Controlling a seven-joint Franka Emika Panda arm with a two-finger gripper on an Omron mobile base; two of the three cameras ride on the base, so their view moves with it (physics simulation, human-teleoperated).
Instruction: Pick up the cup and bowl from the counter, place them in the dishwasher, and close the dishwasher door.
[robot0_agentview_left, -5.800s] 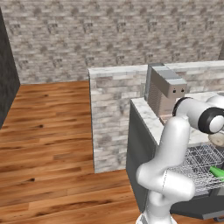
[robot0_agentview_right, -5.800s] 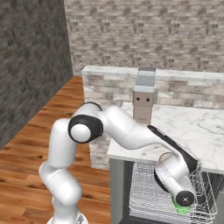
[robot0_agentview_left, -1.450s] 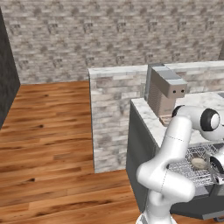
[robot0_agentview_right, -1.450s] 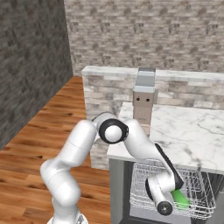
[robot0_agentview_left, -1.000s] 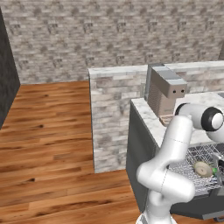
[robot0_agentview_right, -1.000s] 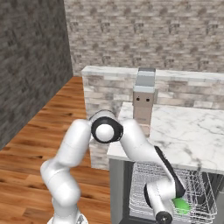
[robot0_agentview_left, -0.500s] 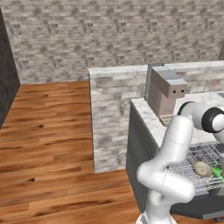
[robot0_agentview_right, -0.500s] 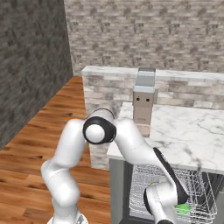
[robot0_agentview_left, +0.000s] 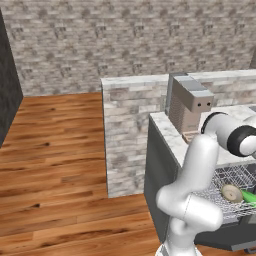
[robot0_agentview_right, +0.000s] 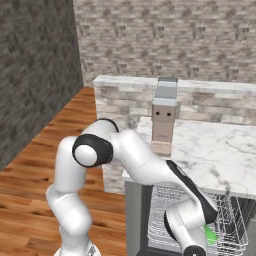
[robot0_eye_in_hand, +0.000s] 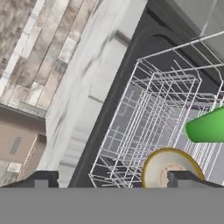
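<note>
Down in the dishwasher's wire rack (robot0_eye_in_hand: 144, 109), the bowl (robot0_eye_in_hand: 168, 168) and cup (robot0_eye_in_hand: 208, 127) lie below my open, empty end effector (robot0_eye_in_hand: 111, 179), which could snag the wires while withdrawing and jolt both.

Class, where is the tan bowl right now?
The tan bowl lies in the dishwasher's pulled-out wire rack, just left of the green cup in the left base view, below the marbled counter.

The left base view looks forward and down from behind the arm's left; the right base view does so from its right. Both share the boxy tan coffee machine (robot0_agentview_left: 189, 107) (robot0_agentview_right: 163, 120). The hand view looks close into the silver wire rack (robot0_eye_in_hand: 144, 127).
</note>
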